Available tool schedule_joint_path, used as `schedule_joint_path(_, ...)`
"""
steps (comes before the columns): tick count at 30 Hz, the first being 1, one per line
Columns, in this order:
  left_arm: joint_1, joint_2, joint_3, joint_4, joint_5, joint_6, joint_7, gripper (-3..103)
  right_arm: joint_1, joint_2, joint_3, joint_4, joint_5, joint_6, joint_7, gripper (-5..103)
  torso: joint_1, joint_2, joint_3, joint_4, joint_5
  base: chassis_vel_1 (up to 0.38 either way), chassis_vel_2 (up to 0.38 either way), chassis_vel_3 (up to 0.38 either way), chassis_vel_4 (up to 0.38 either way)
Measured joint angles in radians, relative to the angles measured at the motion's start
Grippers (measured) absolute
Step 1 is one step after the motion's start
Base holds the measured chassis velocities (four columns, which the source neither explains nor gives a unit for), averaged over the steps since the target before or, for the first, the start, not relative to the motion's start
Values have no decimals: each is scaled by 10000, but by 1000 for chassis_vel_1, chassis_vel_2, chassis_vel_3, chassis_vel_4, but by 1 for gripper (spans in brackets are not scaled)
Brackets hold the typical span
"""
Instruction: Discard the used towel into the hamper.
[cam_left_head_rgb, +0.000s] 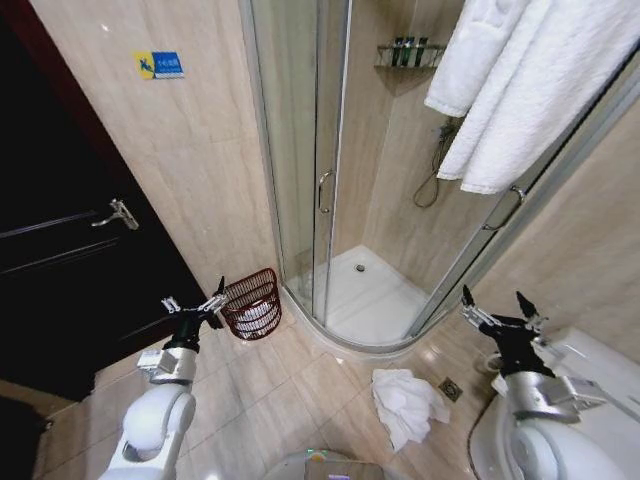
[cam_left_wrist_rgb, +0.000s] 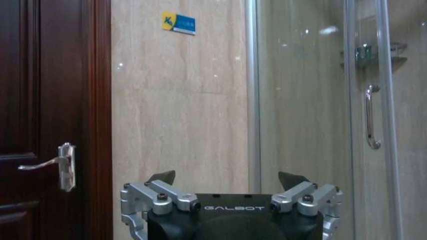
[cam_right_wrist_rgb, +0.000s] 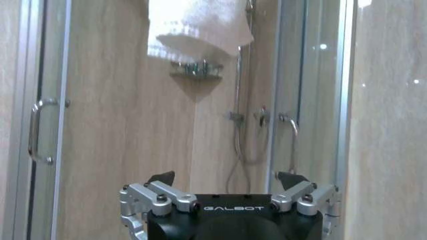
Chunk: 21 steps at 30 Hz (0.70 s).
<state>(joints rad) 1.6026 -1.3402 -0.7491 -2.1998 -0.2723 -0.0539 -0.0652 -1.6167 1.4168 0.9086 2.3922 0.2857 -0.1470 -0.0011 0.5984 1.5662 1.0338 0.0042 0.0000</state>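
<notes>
Holding nothing, left gripper sits raised with fingers spread, just beside the hamper at the foot of the tiled wall. Right gripper likewise spread and empty, raised near the shower enclosure's edge. Hamper stands on the floor between the dark door and the shower's curved glass; something white lies inside it. Used towel lies crumpled on floor tiles between both arms, nearer the right one, beside a floor drain. White towels hang over the shower glass.
</notes>
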Motion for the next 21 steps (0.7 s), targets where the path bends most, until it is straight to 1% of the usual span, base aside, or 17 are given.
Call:
schedule_joint_path(5, -6, 2, -91, 157, 3, -2, -43, 100, 493, -243, -52, 66, 165, -70, 105, 100, 0, 0, 0, -1, 0, 0, 0, 0, 0)
schedule_joint_path(7, -7, -4, -203, 252, 3, -3, -82, 100, 1132, -563, -14, 185, 358, -436, 265, 100, 0, -1, 0, -1, 1, 0, 0, 0, 0)
schedule_joint_path(8, -7, -4, -203, 252, 3, -3, -82, 100, 1132, -563, -14, 185, 358, -436, 265, 100, 0, -1, 0, -1, 1, 0, 0, 0, 0)
schedule_joint_path(11, 40, -39, -323, 266, -22, 4, -111, 100, 2035, -1282, 318, 331, 941, -1151, 444, 100, 0, -1, 0, 2, -1, 0, 0, 0, 0)
schedule_joint_path(12, 40, -39, -323, 266, -22, 4, -111, 100, 2035, -1282, 318, 331, 941, -1151, 444, 100, 0, -1, 0, 2, -1, 0, 0, 0, 0)
schedule_joint_path(14, -14, 101, -256, 266, -109, 107, -119, 100, 2398, -1726, 800, 416, 1373, -1526, 501, 100, 0, -1, 0, 3, 0, 0, 0, 0, 0)
schedule_joint_path(16, -52, 173, -221, 273, -139, 143, -119, 100, 2486, -1836, 944, 424, 1480, -1622, 510, 100, 0, -1, 0, 0, 0, 0, 0, 0, 0)
schedule_joint_path(18, -114, 328, -186, 313, -227, 204, -117, 100, 2832, -2167, 1246, 419, 1787, -1809, 558, 100, 0, -1, 0, -5, 1, 0, 0, 0, 0)
schedule_joint_path(21, -76, 372, -236, 316, -314, 233, -118, 100, 3143, -2376, 1284, 410, 1985, -1907, 562, 100, 0, -1, 0, -2, 1, 0, 0, 0, 0)
